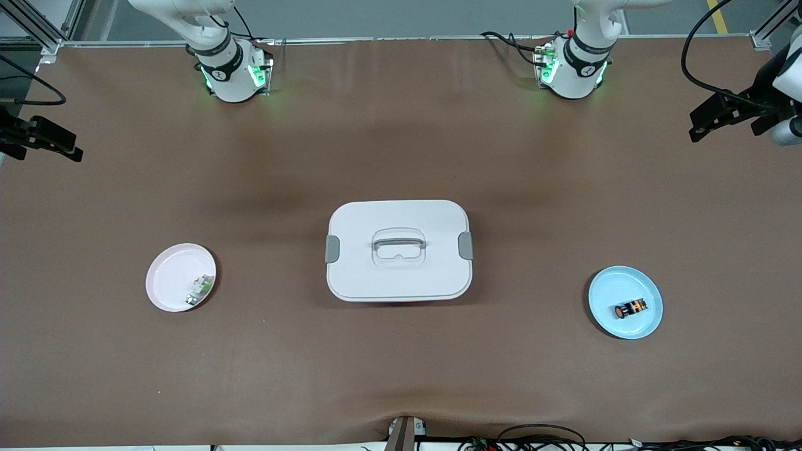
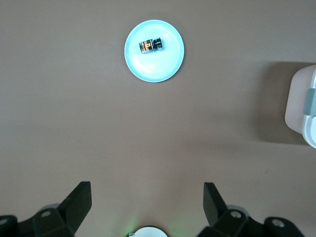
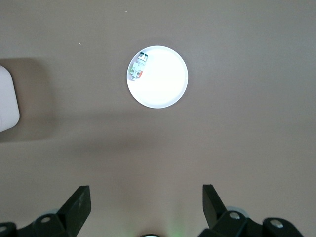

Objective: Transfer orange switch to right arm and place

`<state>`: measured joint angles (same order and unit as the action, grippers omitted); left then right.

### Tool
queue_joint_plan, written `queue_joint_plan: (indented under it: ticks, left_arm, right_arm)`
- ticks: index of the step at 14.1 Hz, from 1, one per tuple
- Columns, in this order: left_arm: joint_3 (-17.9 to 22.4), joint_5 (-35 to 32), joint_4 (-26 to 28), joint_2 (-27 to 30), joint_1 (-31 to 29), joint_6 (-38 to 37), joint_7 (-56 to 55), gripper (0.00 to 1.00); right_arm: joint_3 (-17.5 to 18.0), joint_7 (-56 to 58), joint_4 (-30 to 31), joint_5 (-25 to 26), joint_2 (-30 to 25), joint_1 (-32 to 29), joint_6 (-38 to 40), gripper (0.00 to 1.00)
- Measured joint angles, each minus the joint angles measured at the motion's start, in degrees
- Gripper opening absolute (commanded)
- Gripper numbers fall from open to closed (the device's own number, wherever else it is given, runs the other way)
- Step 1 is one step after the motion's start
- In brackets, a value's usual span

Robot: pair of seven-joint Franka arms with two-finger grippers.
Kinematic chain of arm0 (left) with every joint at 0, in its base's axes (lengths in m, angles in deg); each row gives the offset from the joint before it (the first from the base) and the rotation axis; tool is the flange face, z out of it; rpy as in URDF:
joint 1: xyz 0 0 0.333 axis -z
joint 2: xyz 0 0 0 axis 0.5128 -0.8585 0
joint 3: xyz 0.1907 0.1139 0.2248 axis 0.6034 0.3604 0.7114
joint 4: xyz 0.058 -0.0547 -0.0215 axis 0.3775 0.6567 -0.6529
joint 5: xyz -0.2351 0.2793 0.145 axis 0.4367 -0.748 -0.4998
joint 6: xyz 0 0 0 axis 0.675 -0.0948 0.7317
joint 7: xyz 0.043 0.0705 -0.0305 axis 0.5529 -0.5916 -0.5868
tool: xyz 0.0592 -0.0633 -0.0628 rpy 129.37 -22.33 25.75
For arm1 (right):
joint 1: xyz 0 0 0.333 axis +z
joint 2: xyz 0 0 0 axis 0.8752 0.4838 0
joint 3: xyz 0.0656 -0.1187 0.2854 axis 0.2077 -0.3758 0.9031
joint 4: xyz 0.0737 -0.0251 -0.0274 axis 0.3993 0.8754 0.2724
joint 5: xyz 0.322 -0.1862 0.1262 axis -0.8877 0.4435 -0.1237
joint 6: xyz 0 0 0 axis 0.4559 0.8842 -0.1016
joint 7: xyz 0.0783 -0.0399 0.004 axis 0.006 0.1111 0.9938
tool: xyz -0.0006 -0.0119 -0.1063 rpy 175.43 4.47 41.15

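Nothing is in hand yet: the orange switch (image 1: 629, 309) lies on its side on the blue plate (image 1: 604, 294) toward the left arm's end of the bench (image 1: 401, 125), its round orange button end pointing toward the white box (image 1: 398, 250) at the middle. Both arms are high near their bases, the left already moving. The left pincer (image 2: 147, 202) hangs over bare bench with its fingers spread wide and empty, the plate and switch well apart from it. The right pincer (image 3: 146, 203) is likewise wide and empty, looking down on the pink plate (image 1: 164, 275), where a small green-and-white part (image 1: 199, 289) sits near the rim.

As for handling, the switch looks tiny, light and rigid, a stubby cylinder that could roll across the smooth plate if nudged. I'd judge the best hold is across the black barrel, fingers squeezing its round sides near one end, so enough body sticks out for the right pincer to take at the handover. A narrow opening on approach should keep it from skidding away.
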<state>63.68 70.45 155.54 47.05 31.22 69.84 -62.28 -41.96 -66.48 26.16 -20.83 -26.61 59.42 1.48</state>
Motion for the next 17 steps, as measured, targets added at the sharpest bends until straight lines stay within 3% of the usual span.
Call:
queue_joint_plan:
  ticks: [7,14,17]
  left_arm:
    - [0.2,0.0,1.9,-7.4,-4.2,9.0,0.2,1.00]
    - [0.3,0.0,16.3,-11.8,-6.7,31.7,-0.1,1.00]
    - [0.3,0.0,18.5,-15.7,-7.8,38.5,-1.3,1.00]
  right_arm:
    - [0.0,0.0,-1.2,0.0,0.8,0.0,0.0,1.00]
    - [0.0,0.0,-2.2,0.0,1.8,0.0,0.0,1.00]
    - [0.0,0.0,-2.4,0.0,1.8,0.0,0.0,1.00]
